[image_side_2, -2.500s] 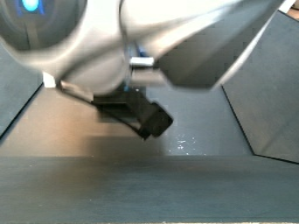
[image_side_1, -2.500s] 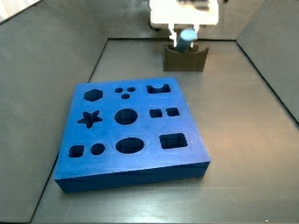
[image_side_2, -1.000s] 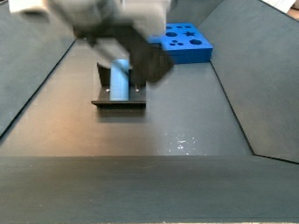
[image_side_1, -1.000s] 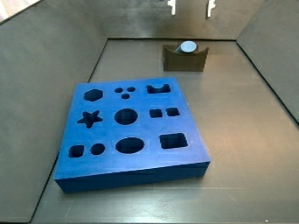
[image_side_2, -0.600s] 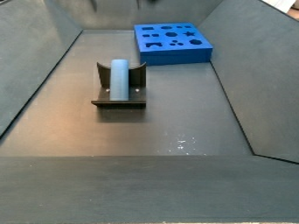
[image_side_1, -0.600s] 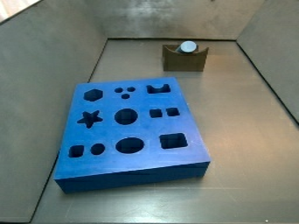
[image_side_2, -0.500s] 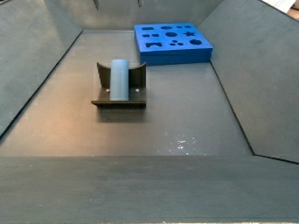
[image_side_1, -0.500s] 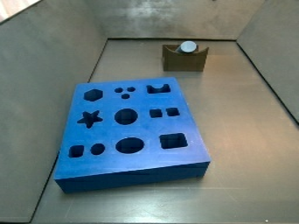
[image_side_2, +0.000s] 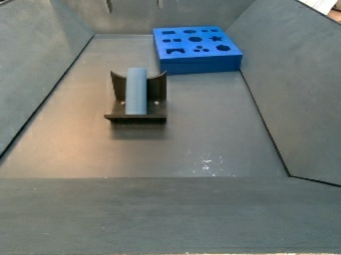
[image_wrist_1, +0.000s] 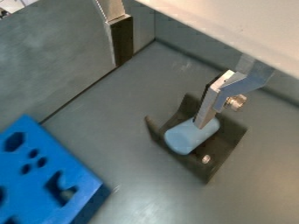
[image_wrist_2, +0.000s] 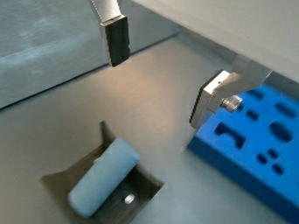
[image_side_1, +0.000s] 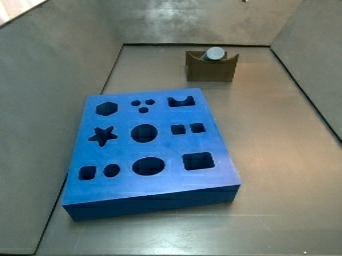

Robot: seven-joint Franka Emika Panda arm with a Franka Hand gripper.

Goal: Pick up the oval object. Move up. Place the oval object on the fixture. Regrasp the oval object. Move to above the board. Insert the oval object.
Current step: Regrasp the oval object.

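The oval object (image_side_2: 135, 90), a smooth pale grey-blue peg, lies on its side in the notch of the olive-brown fixture (image_side_2: 135, 119). In a side view its end face (image_side_1: 214, 54) shows above the fixture (image_side_1: 211, 69). My gripper (image_wrist_1: 167, 70) hangs open well above it, nothing between its fingers (image_wrist_1: 122, 39). Both wrist views look down on the oval object (image_wrist_1: 187, 137) (image_wrist_2: 103, 178) in the fixture (image_wrist_1: 225, 150) (image_wrist_2: 65, 189). The gripper (image_wrist_2: 163, 70) is apart from it. The blue board (image_side_1: 147, 150) (image_side_2: 197, 48) with shaped holes lies on the floor away from the fixture.
Grey sloping walls (image_side_1: 60, 60) (image_side_2: 40, 90) enclose the floor on all sides. The board (image_wrist_1: 35, 175) (image_wrist_2: 263, 140) shows at the edge of both wrist views, a short way from the fixture.
The gripper let go of the oval object on the fixture and rose almost out of both side views. Over the last half second nothing has visibly moved.
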